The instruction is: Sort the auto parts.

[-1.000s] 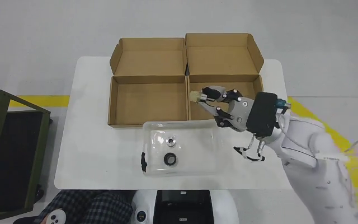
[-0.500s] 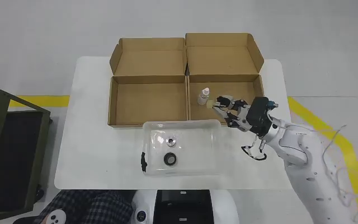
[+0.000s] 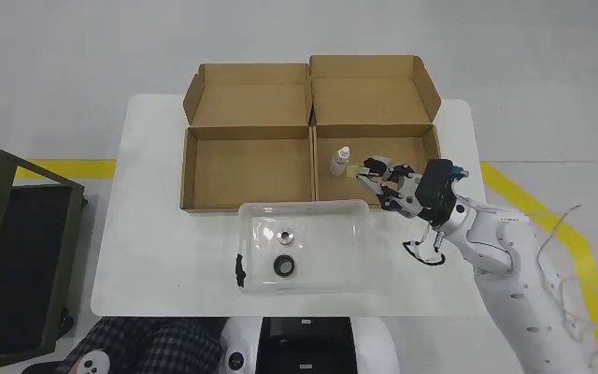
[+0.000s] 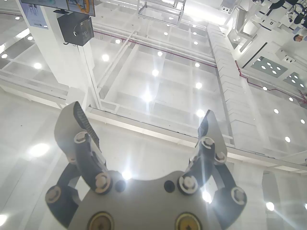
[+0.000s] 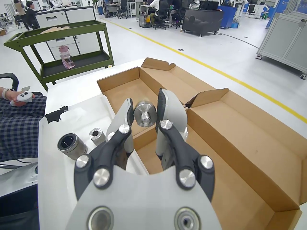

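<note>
Right pincer (image 5: 145, 101) is clamped on a small silver metal cylinder with stub shaft (image 5: 144, 114), high over the open brown cardboard box (image 3: 411, 150), near one side wall. Part looks dense, rigid, slick; the round flanks seem the best hold. Left pincer (image 4: 144, 130) gapes wide.
</note>
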